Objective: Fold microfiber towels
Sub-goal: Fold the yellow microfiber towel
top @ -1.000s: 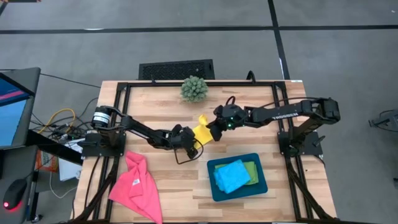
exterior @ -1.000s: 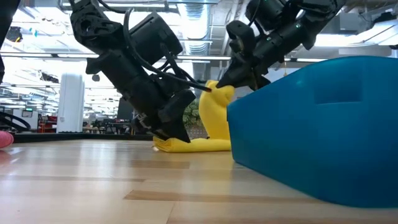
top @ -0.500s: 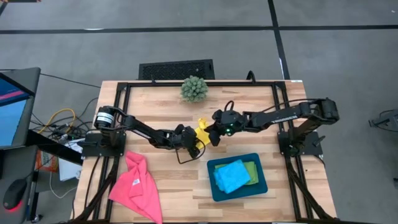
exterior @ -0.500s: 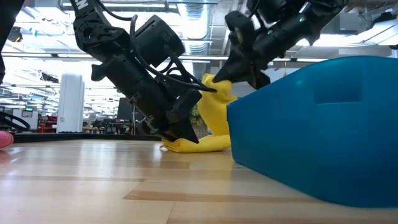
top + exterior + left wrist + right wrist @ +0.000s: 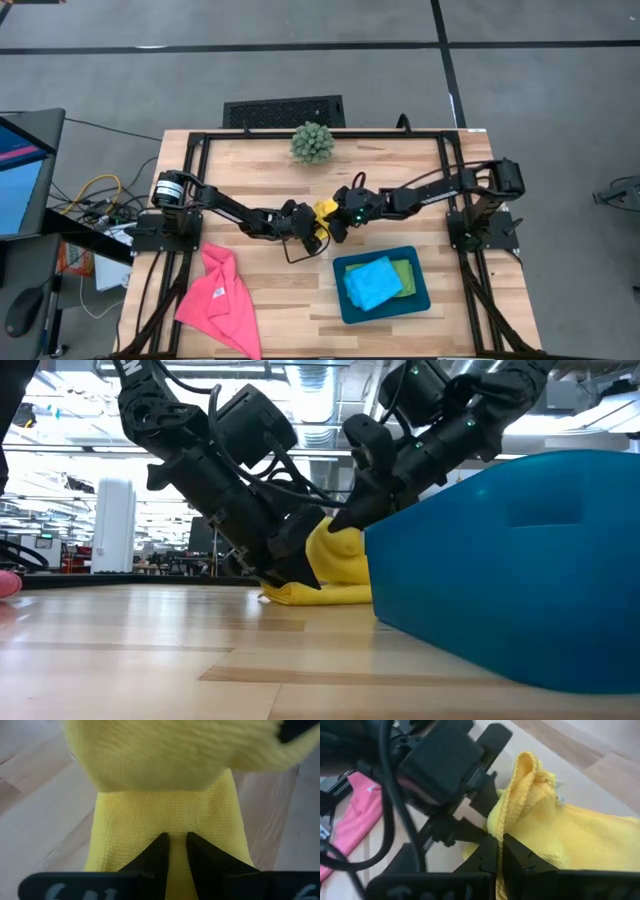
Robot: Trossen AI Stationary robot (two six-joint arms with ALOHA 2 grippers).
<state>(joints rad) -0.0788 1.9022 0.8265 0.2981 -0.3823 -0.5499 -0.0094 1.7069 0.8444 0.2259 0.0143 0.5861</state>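
The yellow towel point(image 5: 322, 210) lies mid-table between my two grippers. Its lower part point(image 5: 320, 593) rests flat on the wood and its upper part point(image 5: 335, 550) bulges over it. My left gripper point(image 5: 311, 230) comes in from the table's left and is shut on the lower part. My right gripper point(image 5: 334, 222) comes in from the right and is shut on the upper part. A pink towel point(image 5: 220, 295) lies crumpled at the near left. Blue point(image 5: 372, 283) and green point(image 5: 406, 272) towels lie in the teal tray point(image 5: 425, 298). My left gripper has the yellow towel's lower layer point(image 5: 175, 827) between its nearly shut fingertips point(image 5: 161, 851). It slants down from the table's left, and that part lies flat on the wood. My right gripper pinches a bunched, hemmed edge point(image 5: 507, 822) of the towel's upper part between its fingers point(image 5: 515, 852). It slants down from the table's right. That part is held off the table, curling over the lower layer.
A spiky green ball plant point(image 5: 312, 143) stands at the far edge behind the grippers. The teal tray's wall point(image 5: 500, 560) rises close to the right of the yellow towel. Black frame rails point(image 5: 190, 180) run along the table's sides.
My right gripper has gone down and toward the table's left, closer to my left gripper, still shut on the yellow towel's edge. The towel's raised part has come down and folded over the lower part, which has stayed on the wood.
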